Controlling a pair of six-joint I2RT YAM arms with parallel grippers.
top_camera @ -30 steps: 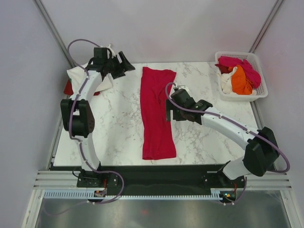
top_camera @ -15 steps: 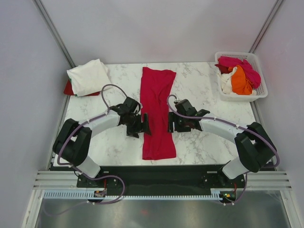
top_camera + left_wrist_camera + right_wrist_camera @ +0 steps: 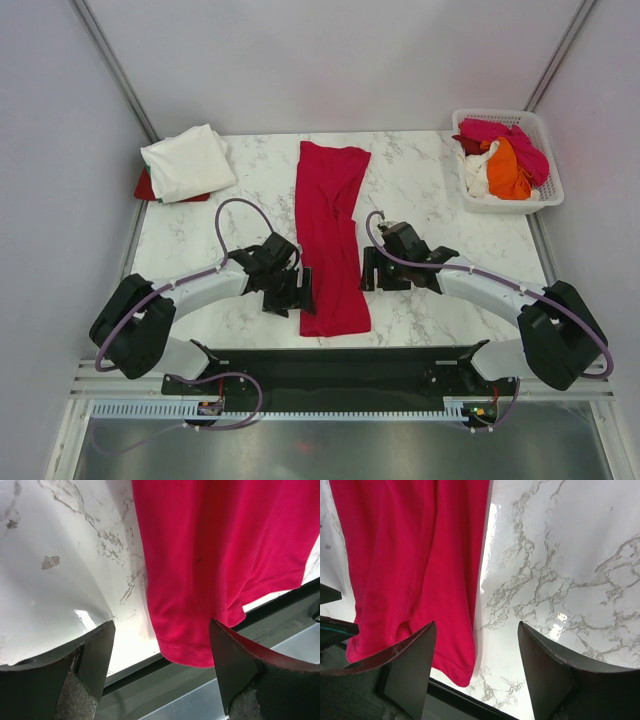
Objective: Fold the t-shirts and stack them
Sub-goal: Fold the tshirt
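Crimson t-shirt [image 3: 330,235]: you have it lying flat as a long narrow strip down the middle of the bench [image 3: 220,230], with its near hem reaching the bench's near edge.
Left gripper [image 3: 161,630]: low, just beside the strip's left edge, close to the near hem. Jaws spread wide, pinching nothing. Your left wrist view shows the shirt's near left corner and some bare marble in the gap between them.
Right gripper [image 3: 476,627]: low, just beside the strip's right edge, slightly farther from you than the left one. Jaws spread wide, nothing held. The shirt's right edge and the marble show in the gap.
Contact: you cannot tell whether either gripper touches the cloth.
Cream-white t-shirt [image 3: 188,162]: folded at the far left corner, lying on a red cloth [image 3: 146,187] that pokes out on its left side.
Basket [image 3: 548,160]: white lattice, at the far right corner, heaped with a pink shirt [image 3: 500,135], an orange shirt [image 3: 508,172] and a white shirt [image 3: 476,178].
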